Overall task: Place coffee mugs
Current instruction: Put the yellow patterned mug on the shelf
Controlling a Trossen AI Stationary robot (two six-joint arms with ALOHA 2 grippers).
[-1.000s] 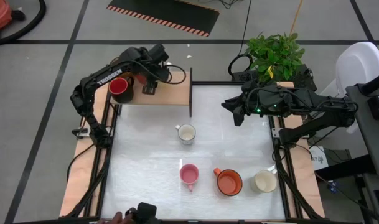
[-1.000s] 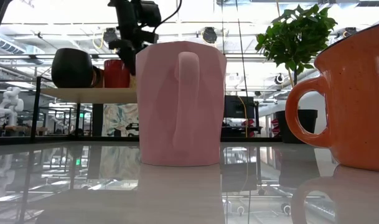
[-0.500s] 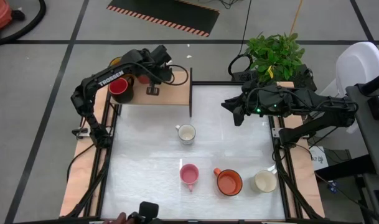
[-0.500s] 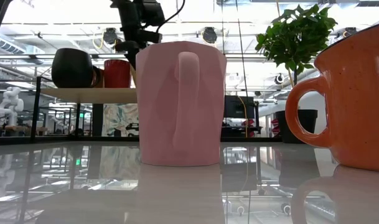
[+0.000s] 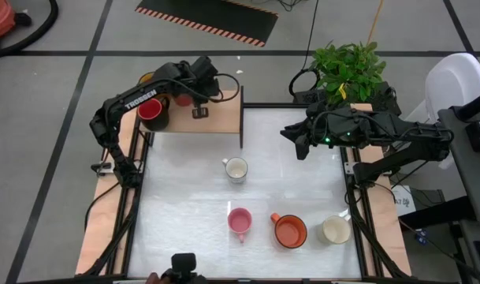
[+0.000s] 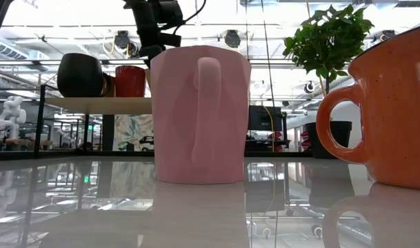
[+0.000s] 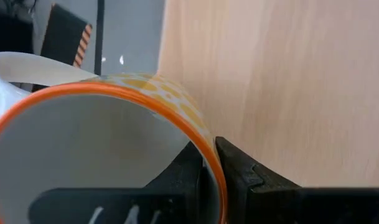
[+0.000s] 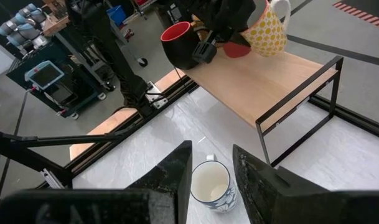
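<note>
Nearest the front edge of the desk (image 5: pixel 184 221), a pink mug (image 5: pixel 240 220), an orange mug (image 5: pixel 289 230) and a cream mug (image 5: pixel 335 229) are standing upright in a loose row, apart from each other and not yet shelved. Further in, a white mug (image 5: pixel 236 169) is sitting alone near the middle.

The right claw (image 5: pixel 296 140) is hanging over the far right part of the desk, beyond the white mug and to its right, with its fingers parted and nothing between them; this arm appears to be waiting.

Farthest off, the wooden shelf (image 5: pixel 224 114) is carrying a red mug (image 5: pixel 151 110) at its left end. The left claw (image 5: pixel 194 96) is reaching over the shelf and clamping the rim of a yellow spotted mug (image 8: pixel 265 26), one finger inside the wall and one outside, holding it tilted clear of the board. A rim grip leaves the base free, which suits setting the mug down flat beside the red one.
</note>
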